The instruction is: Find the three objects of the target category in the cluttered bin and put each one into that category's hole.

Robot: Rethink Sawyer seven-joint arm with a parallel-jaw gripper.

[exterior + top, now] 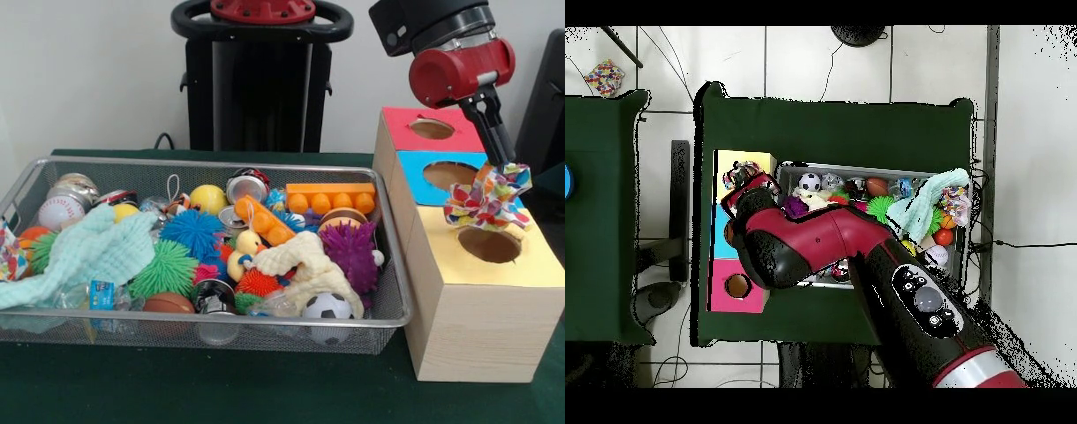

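Observation:
My gripper (505,166) is shut on a colourful patterned cloth (487,200) that hangs just above the round hole (489,245) in the yellow top of the wooden box (477,327). The cloth's lower edge sits at the hole's far rim. In the overhead view the arm covers part of the box, and the cloth (741,177) shows at the edge of the yellow panel (745,160). In the wire bin (212,320) lie a mint green cloth (88,252), a cream cloth (309,265) and a patterned cloth (9,254) over the left rim.
The box also has a blue panel with a hole (450,174) and a red panel with a hole (432,129) farther back. The bin holds several balls, spiky rubber toys, tins, an orange block (328,196) and a soccer ball (327,307).

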